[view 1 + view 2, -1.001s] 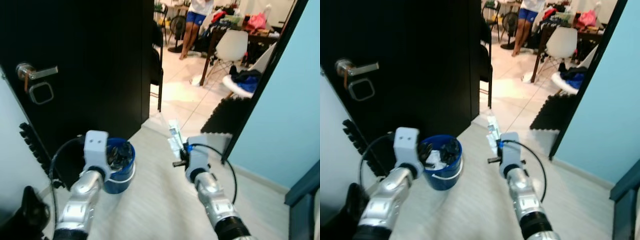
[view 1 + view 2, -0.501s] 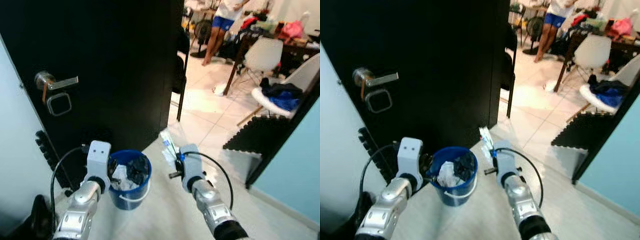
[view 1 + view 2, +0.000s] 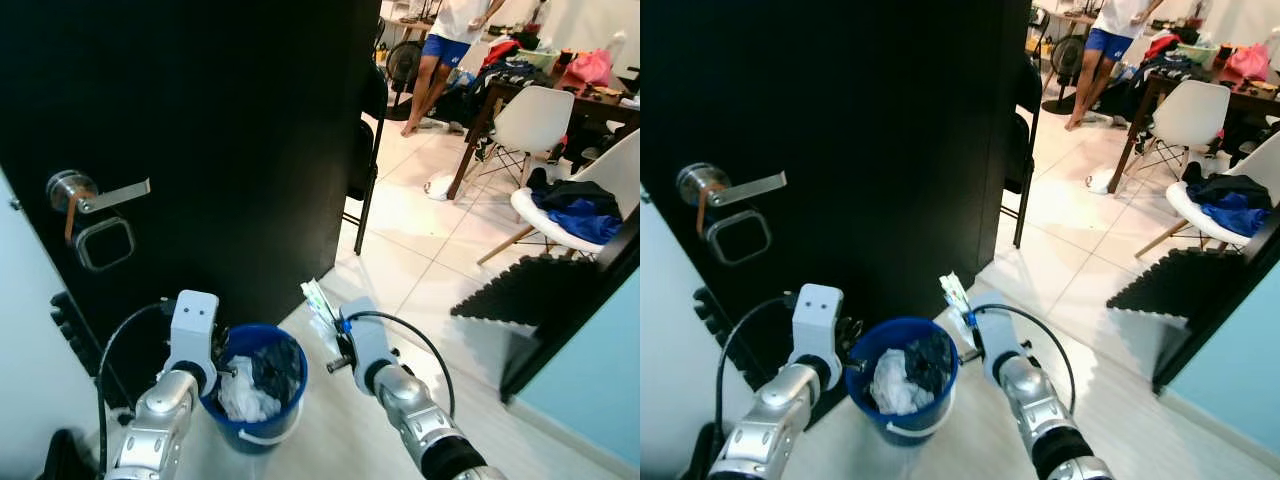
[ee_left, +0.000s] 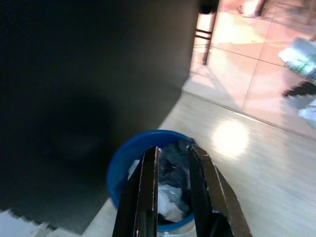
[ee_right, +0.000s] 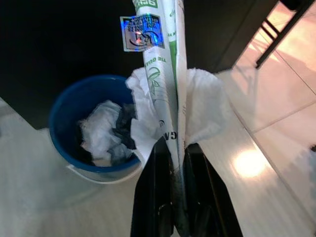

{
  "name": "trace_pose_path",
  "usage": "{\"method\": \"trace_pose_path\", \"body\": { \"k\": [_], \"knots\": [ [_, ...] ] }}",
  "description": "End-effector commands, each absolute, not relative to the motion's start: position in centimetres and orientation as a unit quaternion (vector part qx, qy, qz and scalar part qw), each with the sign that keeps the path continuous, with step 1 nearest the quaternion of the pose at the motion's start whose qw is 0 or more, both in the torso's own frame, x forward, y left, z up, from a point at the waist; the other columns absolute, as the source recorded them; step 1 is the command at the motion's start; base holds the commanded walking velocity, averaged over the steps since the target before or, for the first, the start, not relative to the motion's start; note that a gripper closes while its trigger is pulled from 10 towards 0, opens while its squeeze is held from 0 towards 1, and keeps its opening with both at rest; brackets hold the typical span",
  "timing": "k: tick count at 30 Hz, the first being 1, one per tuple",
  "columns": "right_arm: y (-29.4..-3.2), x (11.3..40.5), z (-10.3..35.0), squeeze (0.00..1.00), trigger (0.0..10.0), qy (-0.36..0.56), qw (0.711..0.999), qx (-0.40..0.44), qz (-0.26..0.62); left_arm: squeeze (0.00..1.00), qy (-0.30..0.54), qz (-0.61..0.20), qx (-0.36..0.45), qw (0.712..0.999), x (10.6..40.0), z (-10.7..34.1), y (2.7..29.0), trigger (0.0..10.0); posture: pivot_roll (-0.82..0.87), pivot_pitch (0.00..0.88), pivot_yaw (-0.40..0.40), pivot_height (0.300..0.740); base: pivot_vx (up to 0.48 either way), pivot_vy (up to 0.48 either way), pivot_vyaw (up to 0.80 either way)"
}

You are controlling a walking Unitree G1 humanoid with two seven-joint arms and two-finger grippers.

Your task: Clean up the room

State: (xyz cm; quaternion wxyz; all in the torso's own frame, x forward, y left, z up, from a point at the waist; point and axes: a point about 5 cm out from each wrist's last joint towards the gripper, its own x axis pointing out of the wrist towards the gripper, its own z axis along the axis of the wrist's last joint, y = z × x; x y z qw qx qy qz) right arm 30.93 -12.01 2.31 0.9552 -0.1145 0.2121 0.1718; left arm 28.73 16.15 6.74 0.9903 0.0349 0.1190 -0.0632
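The right gripper (image 5: 177,148) pinched a green-and-white printed wrapper (image 5: 165,74) together with a white tissue (image 5: 205,111), its fingers closed on them just beside the blue bucket (image 3: 902,395). The left gripper (image 4: 170,163) was empty above the bucket's mouth, its jaws slightly open, over crumpled white and dark rubbish inside. Both hung above pale plank flooring (image 3: 330,440). The black door (image 3: 200,140) stood close behind the bucket; beyond the right gripper, white tiles (image 3: 420,230) ran open toward chairs (image 3: 530,115) and a standing person (image 3: 450,40).
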Motion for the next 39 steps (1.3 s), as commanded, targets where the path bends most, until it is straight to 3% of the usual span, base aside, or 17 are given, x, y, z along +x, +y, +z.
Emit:
{"method": "trace_pose_path", "body": {
  "k": [1,14,27,33,36,37,39],
  "knots": [
    [-11.1,31.1,2.6,0.00,10.0,0.201,0.956,-0.110,0.181,0.00,0.132,-0.056,0.041,0.989,28.3,6.1,16.7,10.0,0.08,0.000,-0.063,0.740,0.379,0.000,0.00],
    [-11.6,30.9,1.9,0.00,10.0,0.222,0.950,-0.122,0.179,0.00,0.150,-0.080,0.053,0.984,27.8,5.3,16.1,10.0,0.07,0.000,-0.062,0.740,0.349,0.000,0.00],
    [-12.7,30.2,0.3,0.00,10.0,0.285,0.926,-0.172,0.178,0.00,0.179,-0.119,0.078,0.973,27.6,3.8,14.7,10.0,0.06,0.005,-0.077,0.740,0.000,0.000,0.00],
    [-11.6,29.7,-0.4,0.00,10.0,0.316,0.886,-0.228,0.250,0.00,0.230,-0.182,0.150,0.944,26.0,1.1,14.3,10.0,0.06,0.090,-0.116,0.740,0.000,0.000,0.00],
    [-11.5,29.7,-0.5,0.00,10.0,0.320,0.881,-0.236,0.256,0.00,0.234,-0.193,0.163,0.939,25.8,0.9,14.3,10.0,0.06,0.090,-0.116,0.740,0.000,0.000,0.00],
    [-11.2,29.6,-0.7,0.00,10.0,0.324,0.877,-0.239,0.262,0.00,0.233,-0.209,0.180,0.932,25.2,0.8,14.6,10.0,0.08,0.171,-0.150,0.740,0.000,0.000,0.00],
    [-10.9,29.5,-0.7,0.00,10.0,0.325,0.875,-0.238,0.269,0.00,0.233,-0.224,0.193,0.926,24.6,0.8,15.0,10.0,0.08,0.182,-0.154,0.740,0.000,0.000,0.00]
  ]
}}
